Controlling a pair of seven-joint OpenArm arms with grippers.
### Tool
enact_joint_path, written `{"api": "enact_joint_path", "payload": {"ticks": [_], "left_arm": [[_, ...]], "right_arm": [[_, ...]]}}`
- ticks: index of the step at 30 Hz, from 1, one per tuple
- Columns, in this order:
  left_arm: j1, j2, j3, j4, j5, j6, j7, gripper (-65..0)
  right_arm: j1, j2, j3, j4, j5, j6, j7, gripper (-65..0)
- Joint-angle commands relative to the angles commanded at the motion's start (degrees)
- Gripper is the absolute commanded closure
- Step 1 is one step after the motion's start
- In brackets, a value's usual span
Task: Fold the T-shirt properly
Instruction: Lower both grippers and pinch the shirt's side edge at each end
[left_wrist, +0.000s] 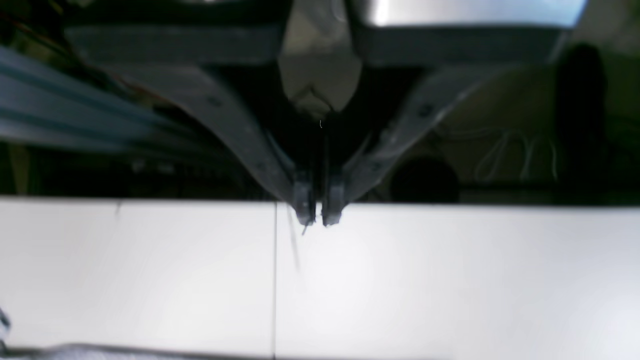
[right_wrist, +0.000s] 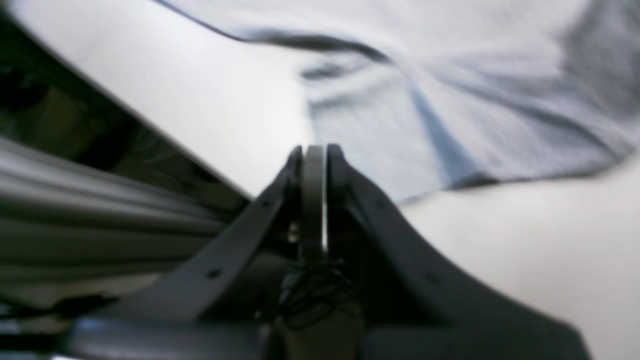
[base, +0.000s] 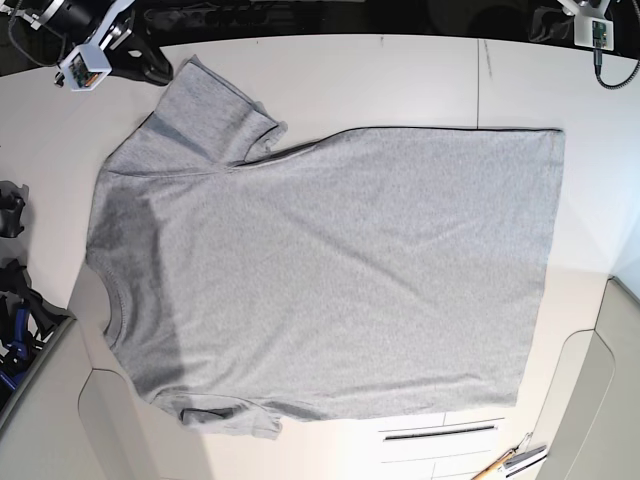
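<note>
From where I sit, no fold has been made yet: the large heather-grey short-sleeved cotton T-shirt (base: 330, 280) lies spread flat across the white bench (base: 340, 80), plain side up, with no lettering showing. Its ribbed neck sits toward the left edge of the base view and its hem toward the right; one sleeve points to the top left, the other to the bottom near the front edge.

Both arms sit at the far corners, clear of the cloth. My right gripper (right_wrist: 314, 150) is clenched with nothing between its tips, and hangs just short of the upper sleeve, whose creased hem I can see close ahead in the right wrist view. My left gripper (left_wrist: 318, 215) is drawn almost fully together, only a thin slit showing, and grasps nothing; it hovers over bare bench near a seam line, with only a sliver of grey at the bottom edge of its view.

I judge the next move calls for parting both grippers, bringing them down onto the far long edge, one at the sleeve and shoulder, the other at the hem corner, and pinching a single layer cleanly. The fabric looks soft and limp, mostly smooth, with small wrinkles at both sleeves.
</note>
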Motion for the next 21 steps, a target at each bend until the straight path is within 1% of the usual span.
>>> {"api": "enact_joint_path", "payload": {"ticks": [1,2,3,4,5,6,7,8,9,10,11,12,15,16,18,21], "left_arm": [[-1.29,-0.04,-0.44,0.00,-0.02,0.00,0.44,-3.7],[-2.69,-0.35,-0.48,-0.04,0.00,0.04,1.09,-3.7],[-4.00,-0.79,-0.48,-0.04,-0.02,0.04,1.79,-4.8],[-5.20,-1.11,-0.48,-0.04,-0.02,0.07,2.16,-8.6],[-6.05,-1.64,-0.46,-0.07,0.00,0.26,2.16,-14.1],[-6.84,-2.01,-0.48,-0.07,-0.02,0.46,2.12,-20.4],[-7.61,-2.40,-0.46,-0.07,-0.04,0.48,2.12,-26.7],[-8.39,-2.56,-0.48,-0.17,-0.02,0.46,2.12,-32.1],[-9.03,-2.71,-0.48,-0.31,-0.04,0.48,2.12,-35.0],[-9.77,-2.71,-0.48,-0.48,-0.04,0.48,2.12,-35.5],[-10.54,-2.69,-0.48,-0.61,-0.02,0.48,2.14,-35.5],[-11.30,-2.69,-0.46,-0.85,-0.04,0.48,2.14,-35.5],[-14.01,-2.99,-0.46,-2.64,-0.61,0.46,2.14,-35.5],[-14.97,-3.58,-0.46,-3.93,-1.27,0.46,2.14,-35.5],[-17.49,-4.98,-0.46,-7.32,-1.44,0.46,2.12,-35.5],[-21.40,-7.67,-0.46,-13.88,-1.66,0.44,2.12,-35.5]], "right_arm": [[1.60,-1.18,0.90,0.00,1.57,-3.72,-4.66,-0.8],[3.34,-2.10,1.57,-0.04,2.01,-7.54,-8.98,-0.9],[5.16,-2.82,2.08,-0.04,1.95,-10.29,-13.07,-1.2],[6.97,-3.37,2.60,-0.07,1.90,-11.96,-16.68,-3.0],[8.46,-3.91,3.02,-0.13,1.46,-12.85,-18.97,-6.9],[9.57,-4.28,3.21,-0.24,0.48,-13.40,-19.85,-12.6],[9.99,-4.48,3.23,-0.46,-0.39,-14.56,-19.85,-19.4],[10.10,-4.52,3.23,-0.76,-0.68,-16.24,-19.85,-25.5],[10.03,-4.61,3.23,-1.07,-0.70,-17.94,-19.85,-30.2],[10.03,-4.87,3.23,-1.42,-1.36,-19.23,-19.87,-33.3],[10.03,-5.03,3.23,-1.92,-1.99,-19.85,-19.85,-35.0],[10.03,-5.33,3.23,-2.62,-2.51,-20.46,-19.85,-35.4],[10.75,-6.73,3.23,-6.58,-2.62,-20.41,-19.82,-35.5],[11.37,-7.17,3.23,-8.13,-1.64,-20.09,-19.82,-35.5],[12.35,-8.00,3.23,-10.56,0.48,-17.75,-19.91,-35.4],[12.55,-8.94,3.23,-11.63,3.87,-14.69,-20.04,-35.4]]}}
